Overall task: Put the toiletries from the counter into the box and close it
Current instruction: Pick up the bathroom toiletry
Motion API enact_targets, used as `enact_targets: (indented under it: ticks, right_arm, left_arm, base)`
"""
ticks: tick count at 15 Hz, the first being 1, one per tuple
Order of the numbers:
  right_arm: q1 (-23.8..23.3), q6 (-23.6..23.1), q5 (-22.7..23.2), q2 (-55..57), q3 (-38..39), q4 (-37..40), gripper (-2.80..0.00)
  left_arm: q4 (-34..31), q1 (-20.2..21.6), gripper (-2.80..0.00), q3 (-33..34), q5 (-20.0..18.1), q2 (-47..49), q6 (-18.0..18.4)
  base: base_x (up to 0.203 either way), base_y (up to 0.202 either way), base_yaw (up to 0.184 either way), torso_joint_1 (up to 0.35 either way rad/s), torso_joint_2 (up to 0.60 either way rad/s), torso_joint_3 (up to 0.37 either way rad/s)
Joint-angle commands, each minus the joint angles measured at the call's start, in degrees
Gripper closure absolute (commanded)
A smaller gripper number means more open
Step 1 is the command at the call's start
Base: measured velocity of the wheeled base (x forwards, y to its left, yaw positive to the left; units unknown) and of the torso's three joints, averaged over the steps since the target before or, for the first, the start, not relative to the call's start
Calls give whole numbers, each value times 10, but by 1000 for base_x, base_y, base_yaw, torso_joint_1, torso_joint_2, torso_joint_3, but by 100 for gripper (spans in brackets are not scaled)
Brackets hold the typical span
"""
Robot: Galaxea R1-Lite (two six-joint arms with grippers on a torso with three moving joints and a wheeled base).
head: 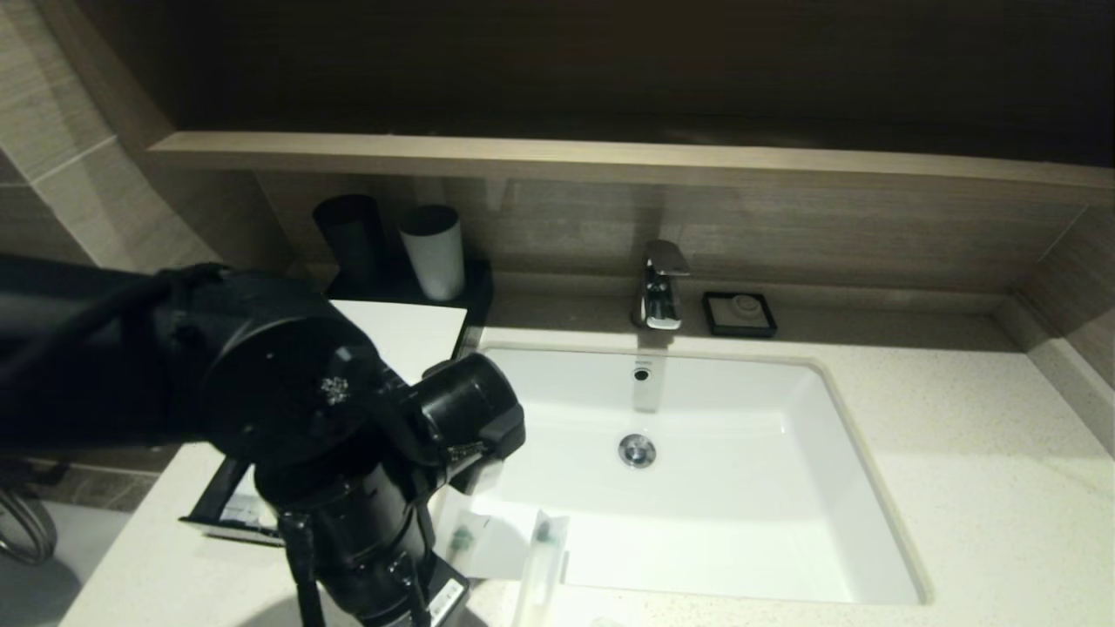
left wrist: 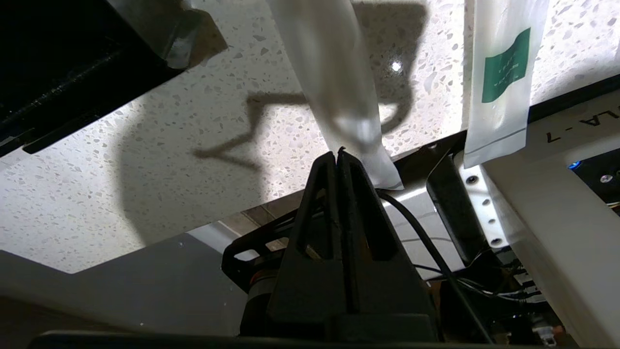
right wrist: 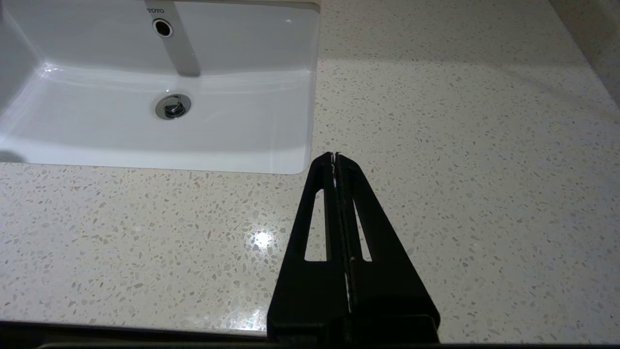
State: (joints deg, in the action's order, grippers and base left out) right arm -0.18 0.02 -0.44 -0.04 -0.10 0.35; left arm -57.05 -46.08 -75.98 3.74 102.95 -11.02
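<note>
Translucent plastic packets are what the left claw (left wrist: 337, 154) faces: two long slim toiletries lie on the speckled worktop (left wrist: 145, 160), both with their near ends hanging over its front edge. The plain packet (left wrist: 334, 82) lies just ahead of the claw tips, its overhanging end right beside them; whether they touch cannot be told. The other packet (left wrist: 503, 77), with a green label, lies off to one side of the claw, apart from the first. The left claw is pressed fully together and grips nothing.

Both packets look very light, thin and floppy, with a slick film wrap, so they would likely slide or buckle if pushed and slip from a loose pinch. A sensible hold would be on the overhanging end, where a finger can pass beneath, or across the narrow width around the stiffer item inside.

Each packet's long axis runs from the worktop's front edge back towards the basin (head: 697, 453), the two roughly parallel; in the head view they lie (head: 542, 557) just beside the left arm.

On the claw's other side is the black box (head: 409, 331), its drawer (head: 228, 505) pulled out.

Over bare worktop beside the basin hangs the right claw (right wrist: 335, 155), closed and empty.
</note>
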Motion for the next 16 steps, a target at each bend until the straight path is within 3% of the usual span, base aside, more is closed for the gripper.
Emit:
enact_targets:
  ticks: [1,13,16]
  right_arm:
    - [0,0,0,0,0,0,0]
    - [0,1,0,0,0,0,0]
    - [0,1,0,0,0,0,0]
  left_arm:
    - [-13,-1,0,-7,1,23,1]
    - [-14,-2,0,-7,1,69,7]
    - [-40,-9,0,-8,3,72,14]
  base:
    - [0,0,0,0,0,0]
    - [0,0,0,0,0,0]
    - [0,0,0,0,0,0]
